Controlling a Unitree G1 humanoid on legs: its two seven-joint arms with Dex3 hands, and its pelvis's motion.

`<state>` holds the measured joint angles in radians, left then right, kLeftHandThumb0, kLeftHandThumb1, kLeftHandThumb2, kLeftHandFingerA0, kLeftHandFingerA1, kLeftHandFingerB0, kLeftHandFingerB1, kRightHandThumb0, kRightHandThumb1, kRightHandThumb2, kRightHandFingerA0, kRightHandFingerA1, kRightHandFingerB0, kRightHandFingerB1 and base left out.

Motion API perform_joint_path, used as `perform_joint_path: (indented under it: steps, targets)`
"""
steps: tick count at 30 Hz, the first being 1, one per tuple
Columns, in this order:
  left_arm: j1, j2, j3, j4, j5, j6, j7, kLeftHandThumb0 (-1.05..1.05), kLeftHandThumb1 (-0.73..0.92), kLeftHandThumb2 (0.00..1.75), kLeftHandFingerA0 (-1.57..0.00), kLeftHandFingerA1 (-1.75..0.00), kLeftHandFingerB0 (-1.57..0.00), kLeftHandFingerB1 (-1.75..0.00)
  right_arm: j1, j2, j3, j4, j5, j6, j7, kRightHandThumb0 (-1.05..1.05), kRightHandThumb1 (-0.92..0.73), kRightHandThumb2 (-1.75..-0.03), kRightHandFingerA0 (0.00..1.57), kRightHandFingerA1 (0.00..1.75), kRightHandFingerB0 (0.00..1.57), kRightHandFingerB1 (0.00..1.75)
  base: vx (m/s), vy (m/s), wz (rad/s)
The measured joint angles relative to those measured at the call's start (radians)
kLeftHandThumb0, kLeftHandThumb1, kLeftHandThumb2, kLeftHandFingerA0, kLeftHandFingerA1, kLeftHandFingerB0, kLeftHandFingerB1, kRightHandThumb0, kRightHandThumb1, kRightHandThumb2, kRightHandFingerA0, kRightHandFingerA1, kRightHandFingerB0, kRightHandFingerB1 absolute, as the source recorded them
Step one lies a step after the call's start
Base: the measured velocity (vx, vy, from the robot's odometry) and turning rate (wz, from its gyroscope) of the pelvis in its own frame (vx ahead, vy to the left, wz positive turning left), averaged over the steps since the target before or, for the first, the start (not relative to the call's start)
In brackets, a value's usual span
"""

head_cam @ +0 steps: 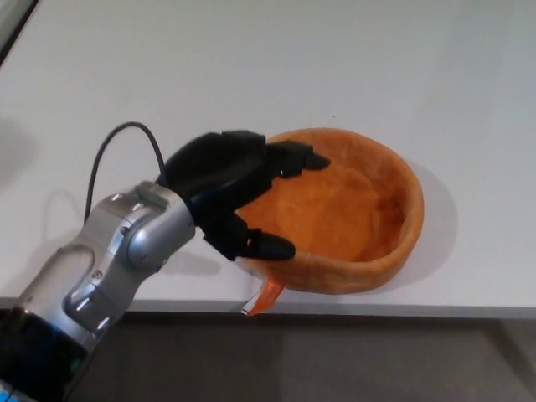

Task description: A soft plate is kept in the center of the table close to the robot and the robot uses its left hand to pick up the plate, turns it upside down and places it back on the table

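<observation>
While the soft orange plush plate with a raised rim (352, 218) rests right side up on the white worktop (251, 67), near its front edge and about in the centre, the robot's black left hand (230, 188) is at the plate's left rim. The plate lies to the right of the hand, so the hand meets it from the left side. Two thick fingers (297, 159) reach over the rim into the hollow, and the thumb (264, 245) is still over the rim, at the near-left part. The hollow shows between fingers and thumb, and I cannot tell if they already touch the rim; the plate looks not lifted. It is round, so it has no long axis, and the grip place on the rim matters more. A small orange tag (264, 299) hangs over the worktop edge just under the thumb. The right hand does not show. I judge the next move needs a firm pinch on the soft wall before lifting and turning.
</observation>
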<state>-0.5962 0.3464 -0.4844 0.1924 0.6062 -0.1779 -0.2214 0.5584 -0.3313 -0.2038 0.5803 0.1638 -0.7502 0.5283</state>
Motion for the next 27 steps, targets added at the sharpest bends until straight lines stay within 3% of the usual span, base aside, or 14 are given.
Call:
perform_joint_path:
  steps: [1, 4, 9, 10, 12, 13, 14, 15, 16, 18, 19, 24, 25, 27]
  targets:
    - [0.005, 0.001, -0.005, 0.000, 0.004, 0.000, -0.002, -1.05, 0.55, 1.04, -0.25, -0.45, -0.20, -0.37, -0.007, 0.000, 0.000, 0.012, 0.000, -0.002, 0.001, -0.65, -0.86, -0.67, 0.44, 0.34, 0.30, 0.31, 0.00, 0.000, 0.00]
    - [0.012, 0.003, -0.016, 0.000, 0.015, 0.000, -0.008, -1.05, 0.55, 1.04, -0.25, -0.44, -0.21, -0.37, -0.024, -0.001, 0.000, 0.046, 0.000, -0.005, 0.001, -0.67, -0.86, -0.66, 0.44, 0.34, 0.31, 0.31, 0.00, 0.000, 0.00]
    - [0.028, 0.003, -0.034, 0.000, 0.032, 0.000, -0.020, -1.05, 0.55, 1.02, -0.26, -0.45, -0.22, -0.37, -0.047, -0.005, -0.001, 0.084, -0.004, -0.017, 0.002, -0.65, -0.86, -0.64, 0.43, 0.32, 0.31, 0.30, 0.00, 0.000, 0.00]
    - [0.032, 0.003, -0.039, 0.000, 0.037, 0.000, -0.020, -1.05, 0.73, 0.65, -0.32, -0.37, -0.27, -0.29, -0.053, -0.007, -0.001, 0.095, -0.005, -0.020, 0.002, -0.63, -0.86, -0.66, 0.43, 0.34, 0.30, 0.30, 0.00, 0.000, 0.00]
    - [0.040, 0.003, -0.051, 0.000, 0.049, 0.000, -0.021, -1.05, 0.73, 0.65, -0.31, -0.37, -0.26, -0.28, -0.069, -0.009, -0.001, 0.131, -0.008, -0.029, 0.002, -0.62, -0.86, -0.66, 0.44, 0.34, 0.30, 0.31, 0.00, 0.000, 0.00]
    - [0.043, 0.005, -0.055, 0.000, 0.054, 0.000, -0.021, -1.02, 0.55, 1.01, -0.28, -0.44, -0.19, -0.36, -0.075, -0.009, -0.001, 0.144, -0.009, -0.033, 0.002, -0.63, -0.86, -0.66, 0.45, 0.34, 0.30, 0.31, 0.00, 0.000, 0.00]
    - [0.045, 0.006, -0.059, 0.000, 0.060, 0.000, -0.023, -1.02, 0.55, 1.01, -0.28, -0.44, -0.19, -0.36, -0.081, -0.009, -0.001, 0.157, -0.010, -0.037, 0.002, -0.63, -0.86, -0.66, 0.45, 0.34, 0.30, 0.31, 0.00, 0.000, 0.00]
    - [0.046, 0.008, -0.066, 0.000, 0.069, 0.000, -0.023, -1.04, 0.72, 0.64, -0.33, -0.35, -0.28, -0.29, -0.081, -0.009, 0.000, 0.158, -0.011, -0.043, 0.002, -0.65, -0.86, -0.67, 0.45, 0.34, 0.30, 0.31, 0.00, 0.000, 0.00]
    - [0.046, 0.012, -0.075, 0.000, 0.083, 0.000, -0.023, -0.98, 0.55, 0.95, -0.31, -0.44, -0.27, -0.39, -0.080, -0.009, 0.000, 0.152, -0.011, -0.049, 0.002, -0.65, -0.86, -0.67, 0.44, 0.34, 0.30, 0.31, 0.00, 0.000, 0.00]
    - [0.046, 0.018, -0.094, 0.002, 0.110, 0.000, -0.021, -0.94, 0.74, 0.64, -0.40, -0.35, -0.31, -0.30, -0.079, -0.010, 0.000, 0.143, -0.013, -0.053, 0.002, -0.63, -0.86, -0.66, 0.46, 0.34, 0.31, 0.31, 0.00, 0.000, 0.00]
    - [0.046, 0.022, -0.104, 0.003, 0.124, 0.000, -0.017, -0.91, 0.61, 1.00, -0.32, -0.47, -0.23, -0.43, -0.079, -0.010, 0.000, 0.143, -0.014, -0.055, 0.002, -0.62, -0.85, -0.66, 0.47, 0.35, 0.32, 0.31, 0.00, 0.000, 0.00]
    - [0.045, 0.042, -0.155, 0.019, 0.204, 0.009, 0.014, -0.90, 0.60, 0.99, -0.20, -0.46, -0.15, -0.41, -0.051, -0.005, 0.005, 0.098, -0.018, -0.061, 0.001, -0.63, -0.86, -0.67, 0.48, 0.37, 0.35, 0.32, 0.00, 0.000, 0.00]
    - [0.044, 0.042, -0.164, 0.025, 0.218, 0.013, 0.018, -0.94, 0.76, 0.64, -0.24, -0.34, -0.18, -0.27, -0.044, -0.004, 0.005, 0.085, -0.019, -0.061, 0.001, -0.65, -0.86, -0.67, 0.46, 0.35, 0.35, 0.32, 0.00, 0.000, 0.00]
    - [0.039, 0.042, -0.187, 0.048, 0.258, 0.029, 0.024, -0.95, 0.74, 0.64, -0.29, -0.35, -0.23, -0.28, -0.030, -0.001, 0.008, 0.061, -0.021, -0.063, 0.001, -0.66, -0.86, -0.67, 0.48, 0.36, 0.36, 0.33, 0.00, 0.000, 0.00]
